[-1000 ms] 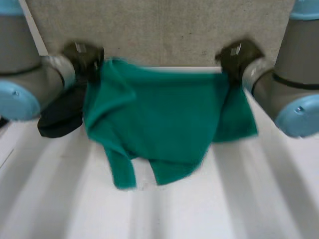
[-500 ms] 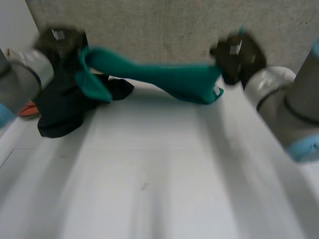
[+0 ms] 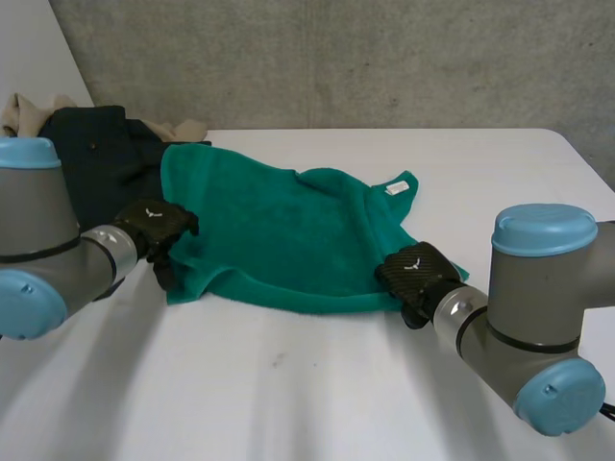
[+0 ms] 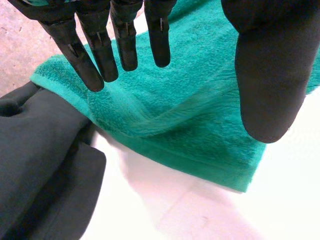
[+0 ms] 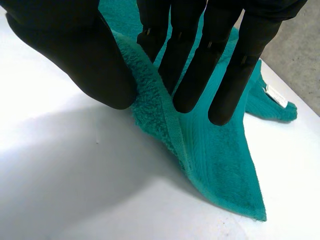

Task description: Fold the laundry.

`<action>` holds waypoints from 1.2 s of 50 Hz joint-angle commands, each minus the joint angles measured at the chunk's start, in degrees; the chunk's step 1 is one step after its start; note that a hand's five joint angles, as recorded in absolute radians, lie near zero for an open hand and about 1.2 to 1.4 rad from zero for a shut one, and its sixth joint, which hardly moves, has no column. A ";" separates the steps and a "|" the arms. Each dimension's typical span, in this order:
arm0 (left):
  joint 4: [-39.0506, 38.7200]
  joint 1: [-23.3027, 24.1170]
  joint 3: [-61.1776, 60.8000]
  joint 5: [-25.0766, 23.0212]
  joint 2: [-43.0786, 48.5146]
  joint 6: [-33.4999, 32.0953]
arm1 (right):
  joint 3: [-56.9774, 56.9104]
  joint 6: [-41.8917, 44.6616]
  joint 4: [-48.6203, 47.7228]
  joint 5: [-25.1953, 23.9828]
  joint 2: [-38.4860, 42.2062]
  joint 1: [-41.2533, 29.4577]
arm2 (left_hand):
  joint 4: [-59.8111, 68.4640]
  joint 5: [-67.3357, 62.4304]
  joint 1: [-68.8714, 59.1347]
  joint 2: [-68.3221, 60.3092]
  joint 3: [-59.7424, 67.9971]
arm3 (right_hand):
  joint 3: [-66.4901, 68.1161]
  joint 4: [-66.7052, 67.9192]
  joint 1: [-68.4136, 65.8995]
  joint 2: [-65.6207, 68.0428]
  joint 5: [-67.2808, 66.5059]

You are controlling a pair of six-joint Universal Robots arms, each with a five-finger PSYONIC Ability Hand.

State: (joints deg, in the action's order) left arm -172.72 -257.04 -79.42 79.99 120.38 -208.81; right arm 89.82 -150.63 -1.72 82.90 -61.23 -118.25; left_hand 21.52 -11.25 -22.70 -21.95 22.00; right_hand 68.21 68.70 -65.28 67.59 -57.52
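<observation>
The green towel [image 3: 288,240] lies spread on the white table [image 3: 317,384], mostly flat, with soft ridges and its far right part bunched where a small white label [image 3: 397,187] shows. Its far left corner lies over a dark garment [image 3: 91,163] heaped at the table's left side. A beige cloth [image 3: 29,110] peeks out behind that garment.

The left hand [image 3: 154,229] is at the towel's near left corner. In the left wrist view its fingers [image 4: 100,50] are straight and spread, well apart from the thumb [image 4: 270,75]. They hold nothing. The towel lies loose below the palm with a low fold running across it, and the dark garment sits just beside the towel's edge.

The right hand [image 3: 415,274] is at the towel's near edge, close to the near right corner. In the right wrist view a ridge of the towel's hem rises off the table into the gap between the thumb [image 5: 75,50] and the straight fingers [image 5: 200,55]. There it looks pinched between them. The rest of that corner slopes down to the table and ends in a flat point beyond the fingertips.
</observation>
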 commanded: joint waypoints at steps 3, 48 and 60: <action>-2.87 3.73 -3.91 1.22 -0.33 0.94 | 0.53 -0.81 -0.56 0.15 0.15 0.04 | -2.05 1.79 3.23 2.48 -2.54 | 11.79 11.30 -14.72 12.41 -12.48; -5.53 8.84 -0.65 10.02 -16.56 -6.61 | -14.66 5.51 12.34 4.02 -12.85 4.70 | 58.48 -58.75 -57.30 -58.05 58.00 | 11.79 11.30 -14.72 12.41 -12.48; 13.88 7.44 8.57 5.79 -25.31 -10.56 | -41.12 16.75 51.79 5.25 -9.44 6.81 | 58.48 -58.75 -57.30 -58.05 58.00 | 11.79 11.30 -14.72 12.41 -12.48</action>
State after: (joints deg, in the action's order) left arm -168.31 -248.36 -75.81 86.14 91.87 -216.35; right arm 57.51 -139.76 32.98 88.15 -75.16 -112.36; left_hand 68.50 -56.09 -67.37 -68.50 68.03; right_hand 68.26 68.74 -65.28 67.59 -57.53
